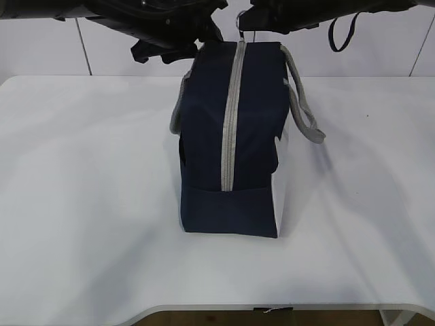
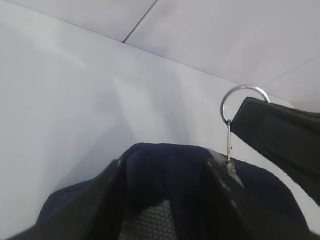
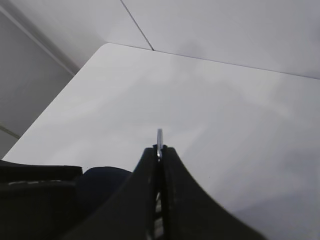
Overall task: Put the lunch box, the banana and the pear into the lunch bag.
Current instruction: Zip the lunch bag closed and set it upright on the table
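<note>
The large dark navy fabric lunch bag [image 1: 231,142] with its grey zipper [image 1: 231,115] and grey strap handles [image 1: 304,102] stands upright in the middle of the white table [image 1: 81,204], zipper closed along the visible top and front. The lunch box, banana and pear appear in no view; whether they are inside the bag cannot be told. Above the bag's far top end, the right gripper [image 3: 160,150] is pressed together on the thin silver ring pull [image 2: 243,102], whose edge shows between its tips. The left gripper [image 2: 165,200] sits at the same end, its dark fingers [image 2: 95,200] either side of a fold of navy fabric; whether it actually pinches that fabric cannot be told. Judgement: the bag is soft and light, will sag or slide under a zipper pull, and needs bracing at the fabric beside the zipper end. The ring is small, hard and slippery; a firm pinch across its flat suits best.
</note>
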Tool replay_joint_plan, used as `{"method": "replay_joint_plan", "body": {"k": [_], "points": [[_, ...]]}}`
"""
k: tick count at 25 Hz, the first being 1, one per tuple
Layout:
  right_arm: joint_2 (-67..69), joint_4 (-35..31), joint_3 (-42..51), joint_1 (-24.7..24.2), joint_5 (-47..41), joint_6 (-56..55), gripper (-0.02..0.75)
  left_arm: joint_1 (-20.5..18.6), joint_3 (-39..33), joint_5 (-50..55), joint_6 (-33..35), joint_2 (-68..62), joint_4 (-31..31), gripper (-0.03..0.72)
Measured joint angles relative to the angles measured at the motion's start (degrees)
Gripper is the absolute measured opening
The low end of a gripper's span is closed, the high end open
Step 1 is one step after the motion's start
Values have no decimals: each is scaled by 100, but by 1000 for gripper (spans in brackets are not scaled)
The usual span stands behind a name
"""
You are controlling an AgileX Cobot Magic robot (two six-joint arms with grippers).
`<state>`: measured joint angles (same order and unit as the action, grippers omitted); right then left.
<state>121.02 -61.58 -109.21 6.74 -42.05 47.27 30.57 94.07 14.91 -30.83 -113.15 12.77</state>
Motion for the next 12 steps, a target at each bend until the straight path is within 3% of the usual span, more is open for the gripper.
{"method": "replay_joint_plan", "body": {"k": [12], "points": [[0,0,0,0,0,0,6,0,9,-73,0,-60,208,193]]}}
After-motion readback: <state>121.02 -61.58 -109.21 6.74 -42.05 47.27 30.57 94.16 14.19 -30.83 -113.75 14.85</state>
